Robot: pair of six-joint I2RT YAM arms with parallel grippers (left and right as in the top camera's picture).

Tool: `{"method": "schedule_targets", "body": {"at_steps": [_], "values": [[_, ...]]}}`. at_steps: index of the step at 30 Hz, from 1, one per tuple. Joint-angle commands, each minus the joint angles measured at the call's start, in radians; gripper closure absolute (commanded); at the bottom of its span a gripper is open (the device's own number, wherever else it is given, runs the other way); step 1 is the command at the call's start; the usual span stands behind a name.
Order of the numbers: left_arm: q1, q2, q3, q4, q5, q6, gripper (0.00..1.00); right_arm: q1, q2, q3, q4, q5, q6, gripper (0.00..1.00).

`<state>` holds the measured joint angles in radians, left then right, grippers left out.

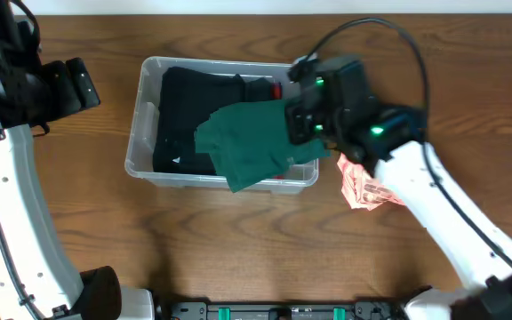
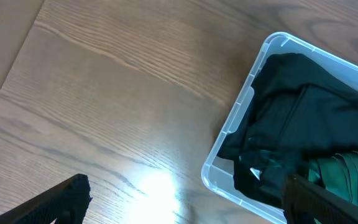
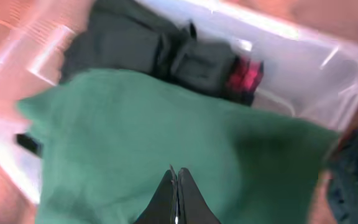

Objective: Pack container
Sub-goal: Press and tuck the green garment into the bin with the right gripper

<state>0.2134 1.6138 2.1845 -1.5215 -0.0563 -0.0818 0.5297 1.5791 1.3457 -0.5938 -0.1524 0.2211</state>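
Note:
The clear plastic container (image 1: 140,133) sits mid-table with a black garment (image 1: 189,111) lying in it. A green garment (image 1: 252,142) is spread over its right half and hangs over the front rim. My right gripper (image 3: 177,171) is shut, tips pressed together just above the green garment (image 3: 135,137); I see no cloth between them. From overhead the right wrist (image 1: 327,102) covers the container's right end. My left gripper (image 2: 182,186) is open over bare wood, left of the container (image 2: 229,127), holding nothing.
A crumpled pink and orange item (image 1: 367,188) lies on the table right of the container, partly under the right arm. A small red patch (image 3: 244,78) shows beside the black garment at the container's back right. The left arm (image 1: 25,84) stands at the far left.

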Motion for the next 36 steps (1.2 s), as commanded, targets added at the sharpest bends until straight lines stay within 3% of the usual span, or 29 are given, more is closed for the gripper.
{"method": "schedule_targets", "body": {"at_steps": [1,10,23,28,36], "values": [[0.004,-0.008,-0.008,-0.004,-0.008,-0.005,0.02,0.035,0.112,-0.003,-0.011,0.158,0.124,0.98],[0.004,-0.008,-0.008,-0.004,-0.008,-0.005,0.02,0.16,0.278,-0.003,-0.047,0.287,0.296,0.99],[0.004,-0.008,-0.008,-0.004,-0.008,-0.005,0.02,0.246,0.127,0.111,-0.051,0.353,0.241,0.99],[0.004,-0.008,-0.008,-0.004,-0.008,-0.005,0.02,0.246,0.095,0.113,0.078,0.093,0.024,0.99],[0.004,-0.008,-0.008,-0.004,-0.008,-0.005,0.02,0.246,0.298,0.107,0.19,-0.076,-0.045,0.99]]}}
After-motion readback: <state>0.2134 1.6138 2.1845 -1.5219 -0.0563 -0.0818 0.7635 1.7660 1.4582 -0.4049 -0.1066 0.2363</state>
